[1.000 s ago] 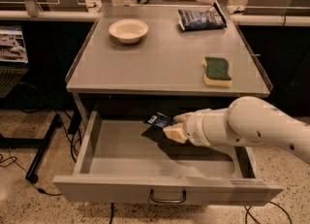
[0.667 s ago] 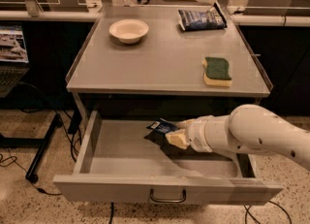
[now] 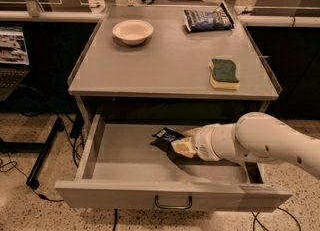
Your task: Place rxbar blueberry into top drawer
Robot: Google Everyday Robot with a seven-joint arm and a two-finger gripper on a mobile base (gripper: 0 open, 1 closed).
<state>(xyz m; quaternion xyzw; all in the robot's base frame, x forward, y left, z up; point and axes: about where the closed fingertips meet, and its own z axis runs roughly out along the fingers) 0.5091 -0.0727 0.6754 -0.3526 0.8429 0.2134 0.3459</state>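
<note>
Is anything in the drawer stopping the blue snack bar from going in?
No, nothing visible. The gripper holds the rxbar blueberry inside the open top drawer, and nothing shows on the drawer floor beneath it.

Inside the plain grey metal top drawer (image 3: 91,150): flat rectangular rxbar blueberry (image 3: 166,135), dark blue with white patch, clasped by the cream-fingered gripper (image 3: 180,142) on a white arm (image 3: 270,142). Grey table (image 3: 165,65): round cream bowl (image 3: 132,31); crinkled blue bag (image 3: 207,19); rectangular sponge (image 3: 224,73), green over yellow.

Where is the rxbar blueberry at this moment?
In the camera view, the rxbar blueberry is inside the open top drawer, near its middle, held by the gripper reaching in from the right.
</note>
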